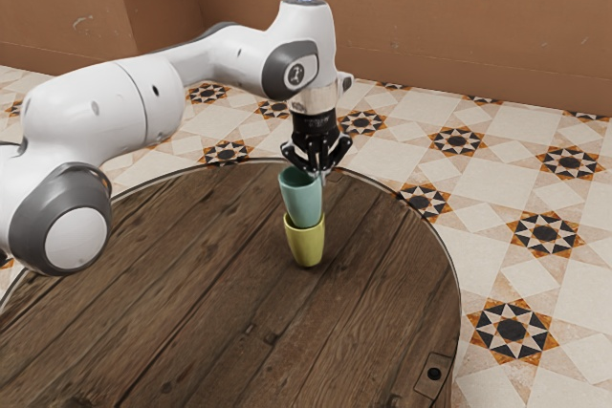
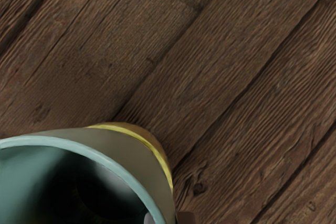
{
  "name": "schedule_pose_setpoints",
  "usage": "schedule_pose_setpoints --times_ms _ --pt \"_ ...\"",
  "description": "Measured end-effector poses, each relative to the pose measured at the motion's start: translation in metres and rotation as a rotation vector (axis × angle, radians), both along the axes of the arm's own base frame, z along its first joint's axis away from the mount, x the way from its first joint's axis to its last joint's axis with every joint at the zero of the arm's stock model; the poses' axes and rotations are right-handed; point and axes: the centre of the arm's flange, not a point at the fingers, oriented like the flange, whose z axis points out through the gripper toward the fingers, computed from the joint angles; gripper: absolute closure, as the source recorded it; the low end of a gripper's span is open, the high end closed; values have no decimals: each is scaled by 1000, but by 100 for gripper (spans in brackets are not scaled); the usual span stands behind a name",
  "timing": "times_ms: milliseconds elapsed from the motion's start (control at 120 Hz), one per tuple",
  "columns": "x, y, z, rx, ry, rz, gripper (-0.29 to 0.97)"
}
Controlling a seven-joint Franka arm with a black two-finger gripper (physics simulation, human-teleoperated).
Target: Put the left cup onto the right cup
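Note:
A teal cup (image 1: pixel 300 198) sits nested in the mouth of a yellow-green cup (image 1: pixel 305 242), which stands upright near the middle of the round wooden table (image 1: pixel 191 303). The teal cup leans slightly. My gripper (image 1: pixel 315 171) comes straight down onto the teal cup's rim on the side toward the exterior view's right, its fingers pinching the wall there. In the wrist view the teal cup (image 2: pixel 79 182) lies right under my hand, open mouth toward the camera. A thin arc of the yellow-green cup's rim (image 2: pixel 149 148) peeks out behind it.
The table's dark planks (image 2: pixel 210 66) stretch around the stacked cups with nothing else on them. The table's edge (image 1: pixel 421 212) curves past toward the exterior view's right, above a patterned tile floor (image 1: pixel 535 188).

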Motion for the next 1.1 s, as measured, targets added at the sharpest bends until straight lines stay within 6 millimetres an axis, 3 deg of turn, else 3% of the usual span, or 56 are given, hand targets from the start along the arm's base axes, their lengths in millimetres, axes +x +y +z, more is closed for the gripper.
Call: schedule_pose_setpoints --times_ms 192,392,567,858,1100 --pt "0 2 -4 2 3 3 76" --pt "1 -1 -7 -5 -9 -2 34" --pt "1 -4 -4 -9 -22 -5 15" --pt "0 -3 5 -15 -38 -5 4" --pt "-10 0 38 -18 -60 -4 1"
